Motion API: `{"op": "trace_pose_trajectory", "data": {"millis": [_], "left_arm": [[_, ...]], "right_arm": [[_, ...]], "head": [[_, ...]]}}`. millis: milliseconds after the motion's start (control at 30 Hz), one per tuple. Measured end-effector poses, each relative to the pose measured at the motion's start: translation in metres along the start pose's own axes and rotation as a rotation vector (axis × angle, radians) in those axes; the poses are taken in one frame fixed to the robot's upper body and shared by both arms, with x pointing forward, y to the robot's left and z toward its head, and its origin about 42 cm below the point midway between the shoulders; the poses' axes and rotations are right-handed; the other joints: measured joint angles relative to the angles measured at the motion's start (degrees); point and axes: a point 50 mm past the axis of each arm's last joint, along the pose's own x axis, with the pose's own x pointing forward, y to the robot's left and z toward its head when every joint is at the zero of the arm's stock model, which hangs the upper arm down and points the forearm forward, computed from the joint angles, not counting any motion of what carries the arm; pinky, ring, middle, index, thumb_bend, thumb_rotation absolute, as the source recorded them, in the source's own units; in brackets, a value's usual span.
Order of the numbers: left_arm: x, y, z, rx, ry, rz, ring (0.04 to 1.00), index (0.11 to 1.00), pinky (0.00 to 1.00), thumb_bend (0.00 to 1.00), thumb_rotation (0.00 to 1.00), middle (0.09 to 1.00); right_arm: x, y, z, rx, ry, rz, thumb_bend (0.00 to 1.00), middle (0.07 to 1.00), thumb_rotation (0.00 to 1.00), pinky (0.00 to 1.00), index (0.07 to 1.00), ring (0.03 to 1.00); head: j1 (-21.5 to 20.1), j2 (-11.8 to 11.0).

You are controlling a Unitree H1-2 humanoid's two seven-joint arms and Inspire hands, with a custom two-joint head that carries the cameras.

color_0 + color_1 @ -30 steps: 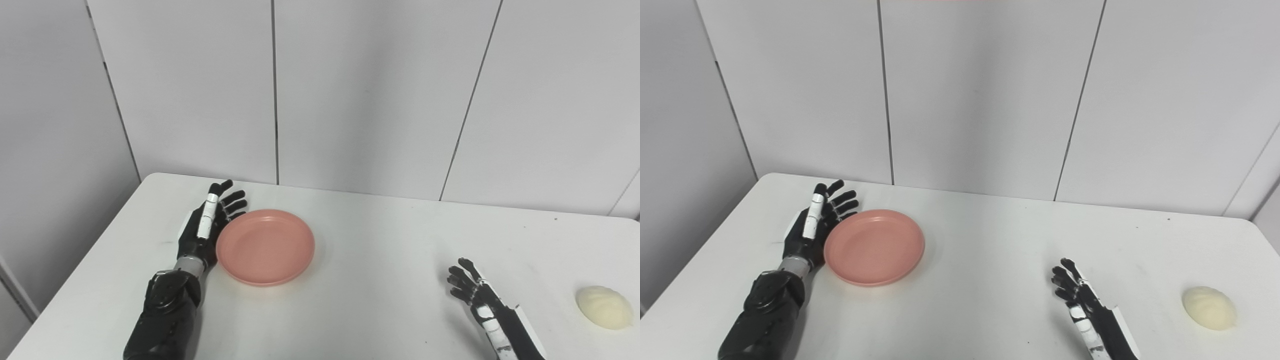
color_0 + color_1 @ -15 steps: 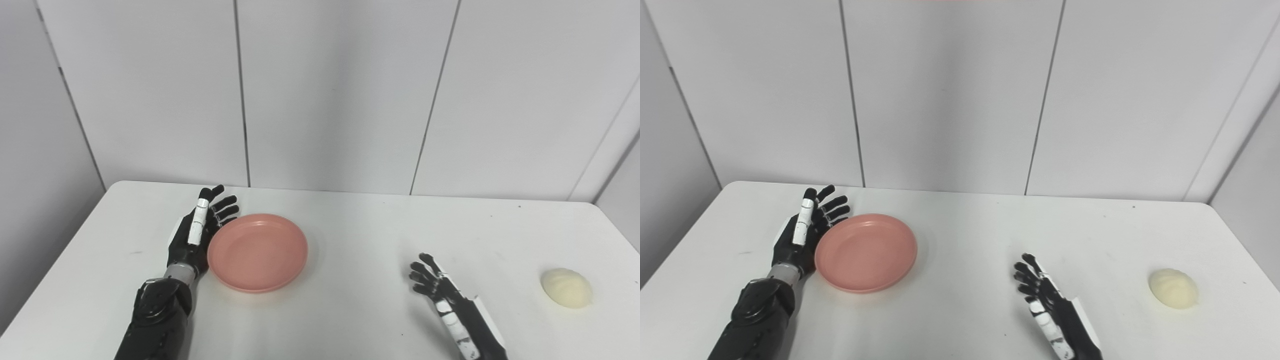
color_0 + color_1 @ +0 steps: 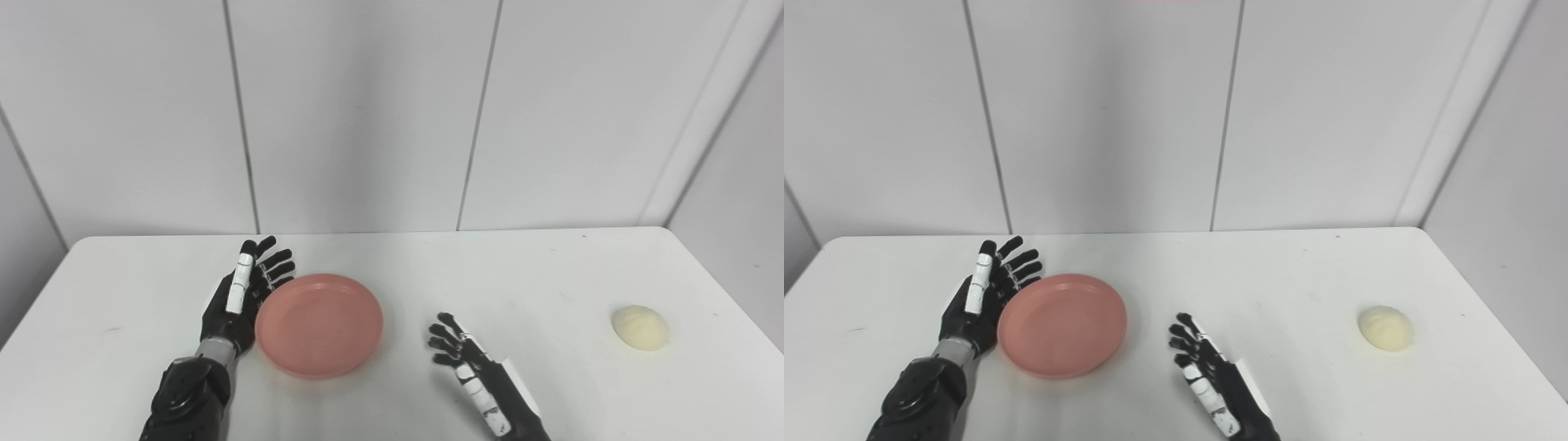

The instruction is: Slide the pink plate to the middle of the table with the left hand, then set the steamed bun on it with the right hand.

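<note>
We count one table (image 3: 527, 269), one plate (image 3: 320, 324), two hands, one bun (image 3: 640, 327). The table is white, set against a paneled wall (image 3: 367, 110). The pink plate lies flat, left of the table's centre. Our left hand (image 3: 242, 294) stands on edge with fingers spread, holding nothing, palm against the plate's left rim; it seems to touch, though we cannot be sure. Our right hand (image 3: 468, 361) hovers low near the front edge, fingers apart, empty, just right of the plate. The bun sits well apart, near the table's right edge. The right eye view shows more wall to the right of the table; the left eye view shows more of the table's left end.
</note>
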Motion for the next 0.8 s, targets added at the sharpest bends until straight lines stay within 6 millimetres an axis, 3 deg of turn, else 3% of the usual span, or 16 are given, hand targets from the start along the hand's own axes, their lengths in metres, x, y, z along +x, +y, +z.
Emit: {"op": "trace_pose_trajectory", "data": {"millis": [333,800], "left_arm": [[-0.002,-0.030,-0.013,-0.022,-0.015,-0.056,0.837,0.853,0.82,0.82,0.82,0.841],[-0.006,-0.029,-0.018,0.017,-0.029,-0.086,0.847,0.875,0.84,0.78,0.82,0.845]], "right_arm": [[0.000,0.000,0.003,0.004,-0.008,0.002,0.77,0.891,0.96,0.84,0.927,0.861],[0.003,-0.005,-0.002,-0.037,0.010,-0.023,0.75,0.931,0.96,0.81,0.929,0.852]], "head": [[-1.14,0.62],[-1.32,-1.14]]}}
